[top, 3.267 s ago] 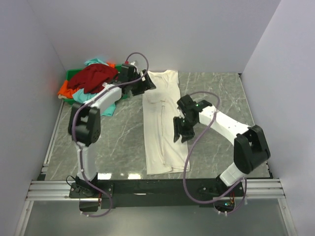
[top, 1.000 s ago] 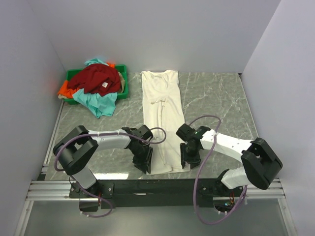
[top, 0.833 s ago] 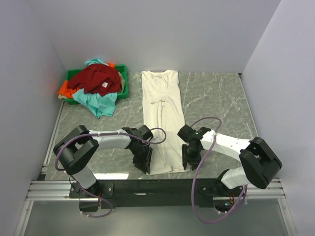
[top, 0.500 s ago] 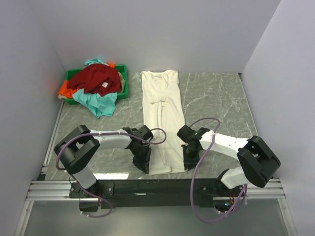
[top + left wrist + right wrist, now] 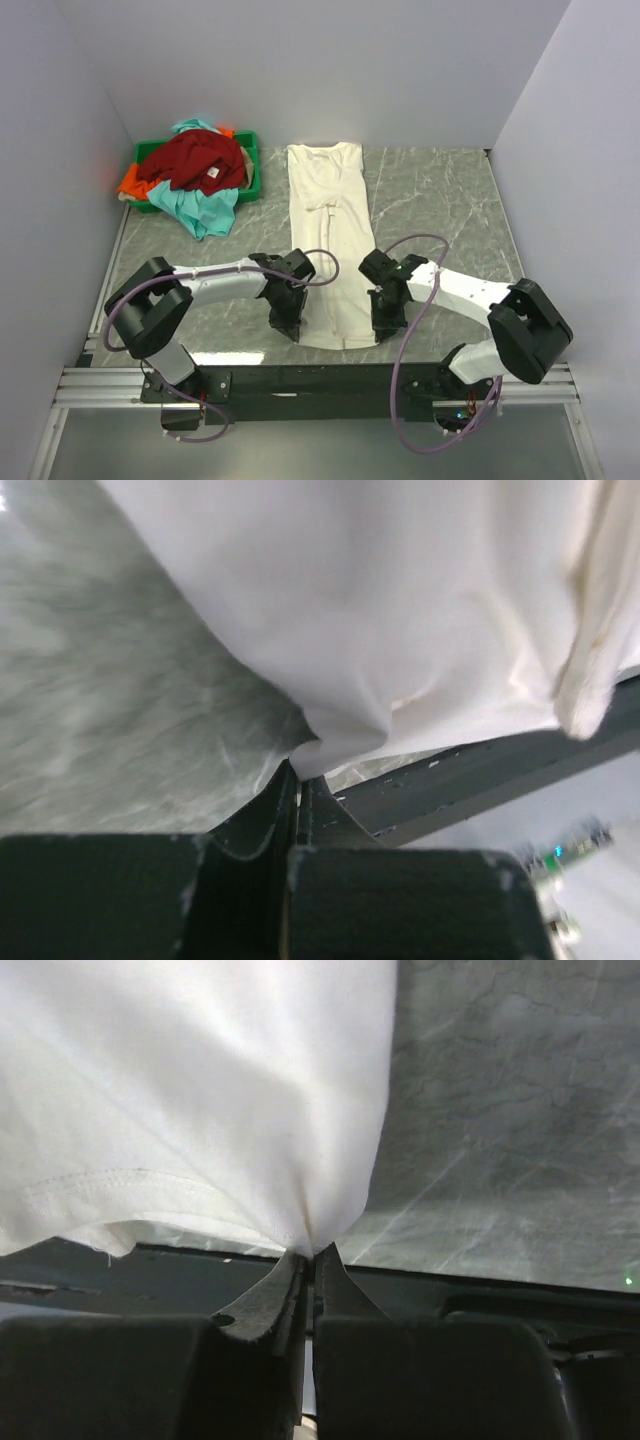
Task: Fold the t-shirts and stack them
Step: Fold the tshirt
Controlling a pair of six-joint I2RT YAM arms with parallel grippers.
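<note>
The cream-white t-shirt [image 5: 330, 230] lies as a long narrow strip down the middle of the bench [image 5: 450, 200], from 12 o'clock to 6 o'clock. Its near hem has just changed. A second ago it lay flat and square-cornered, but now both near corners are drawn inward and raised off the marble.

The left gripper [image 5: 285, 322] has come down from the far end by the bin to the hem's 7 o'clock corner. The right gripper [image 5: 386, 322] has moved from mid-shirt to the 5 o'clock corner. Both wrist views show the jaws pressed tight together with a pinch of cream cloth between the tips.

With both corners gripped, the lengthwise fold looks about to begin, probably by carrying the hem toward the collar at 12 o'clock.

The dark red shirt [image 5: 195, 155], teal shirt [image 5: 205, 210] and orange shirt [image 5: 133, 183] are heaped in and over the green bin [image 5: 250, 162] at 10 o'clock, not yet folded.

A small pale tag [image 5: 213, 172] shows on the dark red shirt, too small to read. No other writing or brand is visible.
</note>
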